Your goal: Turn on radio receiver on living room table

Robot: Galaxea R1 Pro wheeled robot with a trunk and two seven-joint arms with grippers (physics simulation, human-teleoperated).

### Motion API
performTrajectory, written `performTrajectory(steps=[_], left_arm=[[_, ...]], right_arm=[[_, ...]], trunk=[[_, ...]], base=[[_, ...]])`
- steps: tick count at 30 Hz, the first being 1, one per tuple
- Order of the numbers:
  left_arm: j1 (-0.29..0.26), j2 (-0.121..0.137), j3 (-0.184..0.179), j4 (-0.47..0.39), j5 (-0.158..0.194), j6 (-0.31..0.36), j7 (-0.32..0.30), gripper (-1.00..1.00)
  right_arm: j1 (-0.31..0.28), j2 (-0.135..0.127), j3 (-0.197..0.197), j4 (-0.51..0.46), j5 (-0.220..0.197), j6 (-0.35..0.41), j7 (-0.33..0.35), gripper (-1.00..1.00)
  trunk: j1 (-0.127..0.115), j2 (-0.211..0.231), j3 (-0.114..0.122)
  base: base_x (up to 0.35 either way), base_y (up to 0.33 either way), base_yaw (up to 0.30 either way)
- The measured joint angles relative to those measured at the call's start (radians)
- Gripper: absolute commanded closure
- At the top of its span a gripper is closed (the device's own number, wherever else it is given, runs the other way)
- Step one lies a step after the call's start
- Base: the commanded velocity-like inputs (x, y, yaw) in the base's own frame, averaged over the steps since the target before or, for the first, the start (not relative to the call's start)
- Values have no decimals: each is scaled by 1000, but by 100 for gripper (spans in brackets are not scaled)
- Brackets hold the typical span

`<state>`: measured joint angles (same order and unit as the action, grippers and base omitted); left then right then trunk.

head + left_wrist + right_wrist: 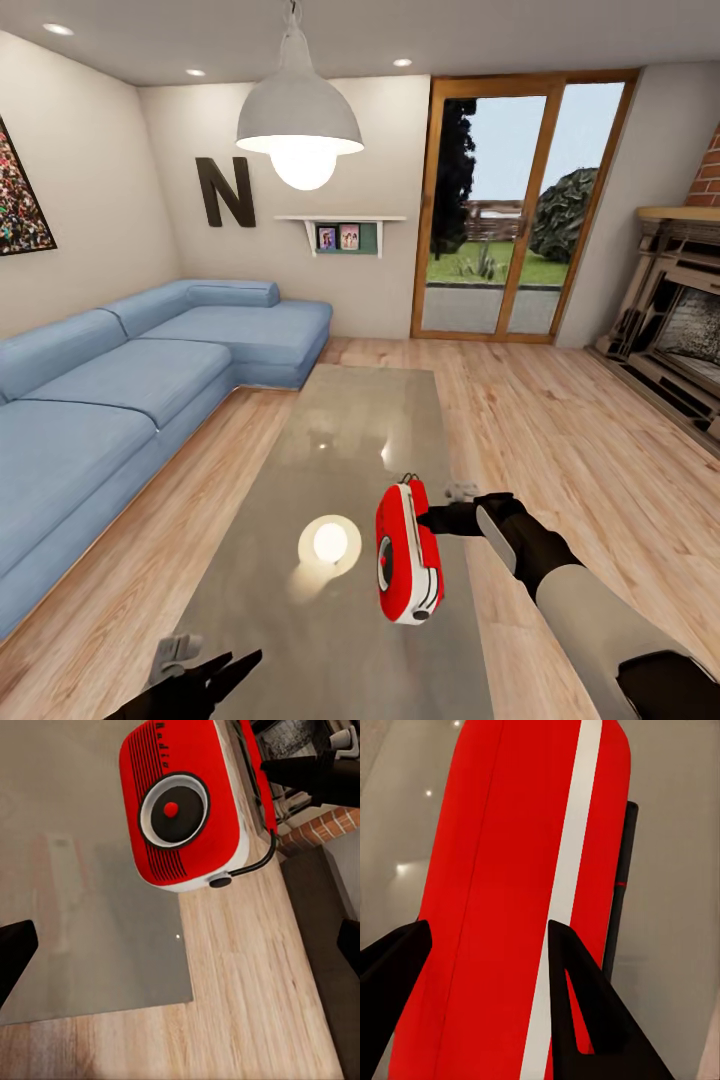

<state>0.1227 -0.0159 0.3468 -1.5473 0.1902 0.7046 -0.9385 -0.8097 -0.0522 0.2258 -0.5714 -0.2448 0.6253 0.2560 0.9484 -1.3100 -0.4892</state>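
Above the glossy table (340, 440), right fingers (585, 1012) pinch the rounded red radio receiver (407, 553); left fingers (215, 680) spread.

The radio receiver (408, 560) between the fingers of the right gripper (428, 520) looks like smooth, glossy red plastic with a white band and a thin dark wire handle. Under it, the table (350, 420) has a glossy grey-beige top that mirrors the lamp. The floor (560, 430) beyond that hand is light, grained wood, and the sofa (110, 400) past the left gripper (205, 675) looks like matt blue cloth.
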Motion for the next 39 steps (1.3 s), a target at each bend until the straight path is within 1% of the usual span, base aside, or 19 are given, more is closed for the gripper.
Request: performTrajectory(steps=[1, 13, 17, 18, 20, 21, 22, 23, 24, 26, 28, 29, 30, 33, 35, 37, 38, 39], left_arm=[[0, 0, 0, 0, 0, 0, 0, 100], [0, 1, 0, -5, 2, 0, -3, 100], [0, 3, 2, -5, 8, 0, -13, 100], [0, 3, 5, -5, 9, -1, -28, 100], [0, 3, 20, -5, 10, -1, -82, 100], [0, 3, 32, -5, 9, -2, -113, 100], [0, 3, 51, -5, 8, -3, -150, 100], [0, 2, 62, -5, 7, -3, -167, 100], [0, 1, 70, -5, 6, -3, -177, 100], [0, 0, 79, -5, 5, -3, -188, 100], [0, -1, 82, -5, 5, -3, -192, 100], [0, -1, 83, -5, 5, -3, -193, 100], [0, -2, 83, -5, 4, -3, -194, 100], [0, -4, 82, -5, 4, -3, -193, 100], [0, -4, 83, -5, 6, -3, -193, 100], [0, -4, 92, -5, 9, -4, -192, 100], [0, -4, 102, -5, 9, -5, -192, 100], [0, -4, 127, -5, 9, -7, -191, 100]], right_arm=[[0, 0, 0, 0, 2, 0, 0, 100], [0, 1, 3, 1, -2, 0, 0, 100], [0, 1, 3, 2, -3, 0, 0, 100], [0, 1, 4, 3, -4, 0, 0, 100], [0, 2, 6, 27, -4, -1, 1, 100], [0, 1, 7, 45, 3, -7, 1, 100], [0, 1, 8, 66, 7, -28, 1, 100], [0, 1, 7, 77, 8, -47, 1, 100], [0, 1, 8, 88, 2, -63, 4, 100], [0, 0, 11, 114, 3, -83, 20, 100], [1, 0, 13, 144, 4, -93, 63, 100], [0, -1, 13, 153, 11, -97, 90, 100], [0, -2, 13, 163, 40, -103, 133, 100], [0, -3, 12, 170, 111, -110, 163, 100], [0, -3, 9, 171, 122, -110, 167, 100], [0, -6, 6, 171, 131, -111, 169, 100], [0, -7, 6, 172, 134, -112, 170, 100], [0, -8, 5, 172, 133, -111, 171, 100]], trunk=[[0, 0, 0], [0, 0, 0], [0, 0, 0], [0, 0, 0], [0, 0, 0], [0, 0, 0], [0, 0, 0], [0, 0, 0], [0, 0, 0], [0, 0, 0], [0, 0, 0], [0, 0, 0], [0, 0, 0], [0, 0, 0], [0, 0, 0], [0, 0, 0], [0, 0, 0], [0, 0, 0]], base=[[0, 0, 0], [0, 0, 0], [0, 0, 0], [0, 0, 0], [0, 0, 0], [0, 0, 0], [0, 0, 0], [0, 0, 0], [0, 0, 0], [0, 0, 0], [0, 0, 0], [0, 0, 0], [0, 0, 0], [0, 0, 0], [0, 0, 0], [0, 0, 0], [0, 0, 0], [0, 0, 0]])
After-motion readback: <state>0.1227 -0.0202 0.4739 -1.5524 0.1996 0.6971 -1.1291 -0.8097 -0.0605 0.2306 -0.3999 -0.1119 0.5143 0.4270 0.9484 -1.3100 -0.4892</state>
